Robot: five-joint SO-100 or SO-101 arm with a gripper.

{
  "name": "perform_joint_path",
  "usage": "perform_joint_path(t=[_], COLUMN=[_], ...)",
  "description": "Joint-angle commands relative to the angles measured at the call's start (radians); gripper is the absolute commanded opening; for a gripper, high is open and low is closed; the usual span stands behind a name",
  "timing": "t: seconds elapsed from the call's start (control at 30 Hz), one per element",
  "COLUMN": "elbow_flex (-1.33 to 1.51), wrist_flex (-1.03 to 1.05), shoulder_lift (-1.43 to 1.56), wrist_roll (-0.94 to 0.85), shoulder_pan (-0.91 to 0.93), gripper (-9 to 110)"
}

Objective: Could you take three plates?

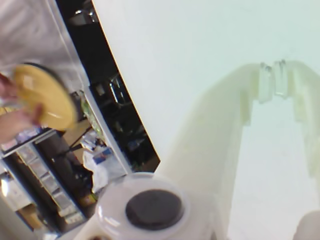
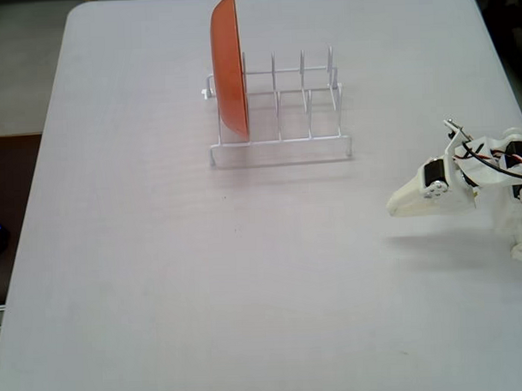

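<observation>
- Wrist view: the gripper (image 1: 277, 80) reaches up and to the right over the pale table (image 1: 200, 50), its white fingers (image 1: 220, 130) meeting at the tips with nothing between them.
- Wrist view: well to the left of the gripper, past the table's edge, a yellow plate (image 1: 42, 95) is held in a person's hand (image 1: 20, 122); the plate is blurred.
- Wrist view: below that plate, off the table, stand cluttered shelves and small drawers (image 1: 45, 185), too blurred to tell more.
- Fixed view: a white wire rack (image 2: 279, 109) stands on the table (image 2: 161, 276) toward its far side.
- Fixed view: an orange-red plate (image 2: 229, 64) stands upright on its edge in the rack's leftmost slot; the slots to its right hold nothing.
- Fixed view: the gripper (image 2: 394, 208) hangs low over the table, in front of the rack and to its right, well apart from it, closed and empty, the arm (image 2: 500, 166) behind it at the right edge.
- Fixed view: the yellow plate does not show here, nor do a blue or a cream one in either view.
</observation>
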Motion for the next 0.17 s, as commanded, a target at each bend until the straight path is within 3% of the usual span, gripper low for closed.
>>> perform_joint_path(t=[0.0, 0.13], elbow_flex=[-0.003, -0.003], wrist_flex=[0.002, 0.002], shoulder_lift=[0.021, 0.021], wrist_roll=[-0.002, -0.002], shoulder_pan=[0.005, 0.005], gripper=[0, 0])
